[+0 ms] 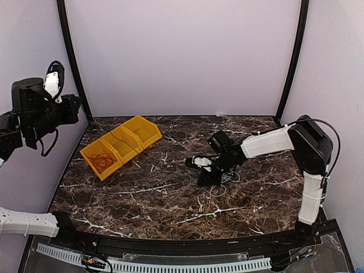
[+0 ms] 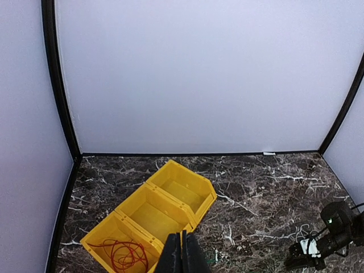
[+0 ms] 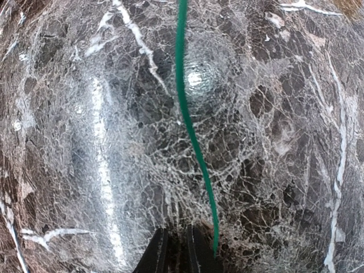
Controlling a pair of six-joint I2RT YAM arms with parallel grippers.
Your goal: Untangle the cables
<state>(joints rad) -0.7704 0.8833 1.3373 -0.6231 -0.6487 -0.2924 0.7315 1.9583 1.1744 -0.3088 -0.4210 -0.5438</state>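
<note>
One green cable (image 3: 189, 131) — thin, wavy — is seen ending beside right gripper (image 3: 181, 253), grip not discernible; left gripper (image 2: 183, 255) is closed.

Three yellow bins (image 1: 126, 143) stand joined in one row on the single worktop (image 1: 170, 199). One red-orange cable (image 1: 102, 161) lies coiled in the end bin of that row nearest the arms. One thin white cable (image 1: 219, 186) shows right of the bins, well apart from them; whether it is more than one strand cannot be told. One green cable (image 3: 190, 128) shows in both wrist views. There are two arms, the left arm (image 1: 34, 111) left of the bins and the right arm (image 1: 273, 141) right of them. There are two pincers, the left pincer (image 2: 182, 256) and the right pincer (image 1: 196, 170).
</note>
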